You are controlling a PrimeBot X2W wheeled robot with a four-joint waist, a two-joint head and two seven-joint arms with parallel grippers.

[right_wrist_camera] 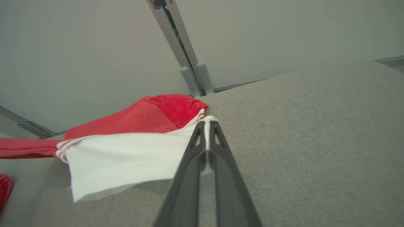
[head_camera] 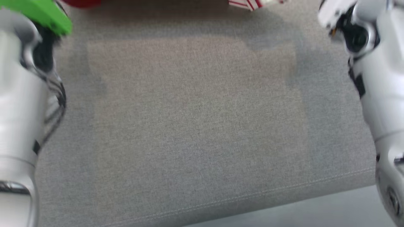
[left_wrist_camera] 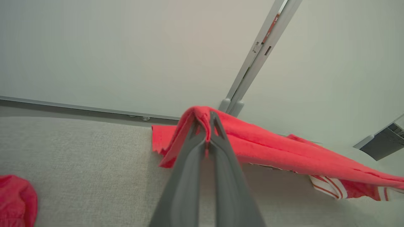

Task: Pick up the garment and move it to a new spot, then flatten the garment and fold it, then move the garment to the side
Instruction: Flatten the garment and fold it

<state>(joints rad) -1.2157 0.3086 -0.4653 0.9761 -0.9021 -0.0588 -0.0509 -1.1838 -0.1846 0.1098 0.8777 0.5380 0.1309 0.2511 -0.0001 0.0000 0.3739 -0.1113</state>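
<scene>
The red-and-white garment [left_wrist_camera: 284, 151] hangs stretched between both arms above the far end of the grey cushion [head_camera: 202, 126] — the left gripper [left_wrist_camera: 206, 126] is clamped on a red fold, the right gripper [right_wrist_camera: 206, 126] on a white edge. To carry it well, move both arms together at equal height, the cloth taut but unstrained — then lower it flat.

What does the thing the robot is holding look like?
Find the big grey fabric surface by the pale wall. Lifted over it is the garment, pinched by the left fingers at one end and the right fingers at the other. Unlike the small red bundle lying nearby, it is red with a white panel and red-and-white stripes.
</scene>
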